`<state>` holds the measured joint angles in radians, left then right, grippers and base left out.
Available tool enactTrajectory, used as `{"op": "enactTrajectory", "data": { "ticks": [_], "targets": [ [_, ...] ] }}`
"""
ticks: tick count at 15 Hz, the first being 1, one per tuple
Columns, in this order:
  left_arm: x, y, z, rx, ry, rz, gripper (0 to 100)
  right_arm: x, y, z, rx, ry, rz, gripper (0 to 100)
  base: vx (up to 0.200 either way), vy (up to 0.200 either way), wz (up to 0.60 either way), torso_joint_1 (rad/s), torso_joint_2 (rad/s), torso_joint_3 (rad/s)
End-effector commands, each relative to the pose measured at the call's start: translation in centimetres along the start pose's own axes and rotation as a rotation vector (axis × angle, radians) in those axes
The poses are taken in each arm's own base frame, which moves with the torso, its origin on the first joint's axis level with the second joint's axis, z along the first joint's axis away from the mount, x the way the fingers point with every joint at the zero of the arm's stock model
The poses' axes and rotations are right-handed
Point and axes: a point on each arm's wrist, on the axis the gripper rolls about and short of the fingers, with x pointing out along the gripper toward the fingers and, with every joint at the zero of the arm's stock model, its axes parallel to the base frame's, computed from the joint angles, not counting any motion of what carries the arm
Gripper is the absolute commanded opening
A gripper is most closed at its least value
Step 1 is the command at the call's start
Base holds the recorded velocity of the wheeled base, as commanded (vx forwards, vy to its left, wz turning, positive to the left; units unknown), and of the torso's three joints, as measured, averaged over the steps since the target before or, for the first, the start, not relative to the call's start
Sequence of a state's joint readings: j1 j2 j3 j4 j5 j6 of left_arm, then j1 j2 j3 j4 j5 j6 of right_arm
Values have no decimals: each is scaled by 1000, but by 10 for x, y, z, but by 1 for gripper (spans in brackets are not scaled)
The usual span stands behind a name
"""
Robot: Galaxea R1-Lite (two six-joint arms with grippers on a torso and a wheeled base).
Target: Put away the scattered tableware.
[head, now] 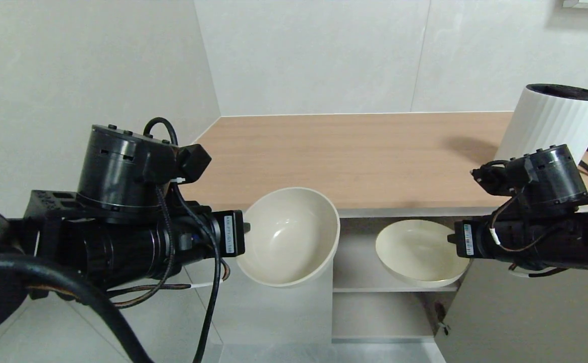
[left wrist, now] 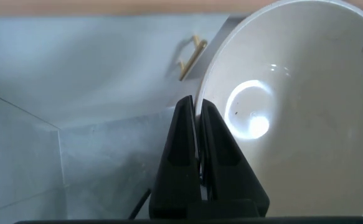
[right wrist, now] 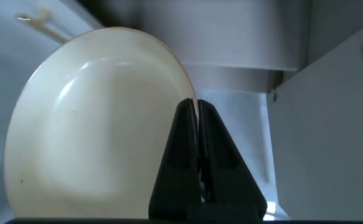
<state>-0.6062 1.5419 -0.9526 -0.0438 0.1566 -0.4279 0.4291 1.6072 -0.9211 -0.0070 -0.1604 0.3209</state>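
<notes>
Left gripper pinches the bowl rim, right gripper pinches the plate rim, both in front of the open cabinet; such thin edge grips risk slipping.

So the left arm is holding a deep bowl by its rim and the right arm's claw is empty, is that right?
Not quite. The right gripper is not empty: it is shut on the rim of a shallow plate, as the right wrist view shows. The left gripper does hold the deep bowl by its rim.
</notes>
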Motion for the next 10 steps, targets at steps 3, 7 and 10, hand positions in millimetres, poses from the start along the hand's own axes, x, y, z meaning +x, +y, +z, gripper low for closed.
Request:
{"op": "enactTrajectory", "data": {
  "ticks": [3,7,10],
  "targets": [
    [3,1,-4,24,27,-10,0,20,0,-7,-6,53,-23,0,0,0,0,-176,471,276],
    [4,2,-7,41,38,-10,0,35,0,-12,-10,84,-38,0,0,0,0,-166,469,295],
    [6,2,-8,42,44,-8,0,46,0,-17,-12,93,-42,0,0,0,0,-150,455,313]
  ]
}}
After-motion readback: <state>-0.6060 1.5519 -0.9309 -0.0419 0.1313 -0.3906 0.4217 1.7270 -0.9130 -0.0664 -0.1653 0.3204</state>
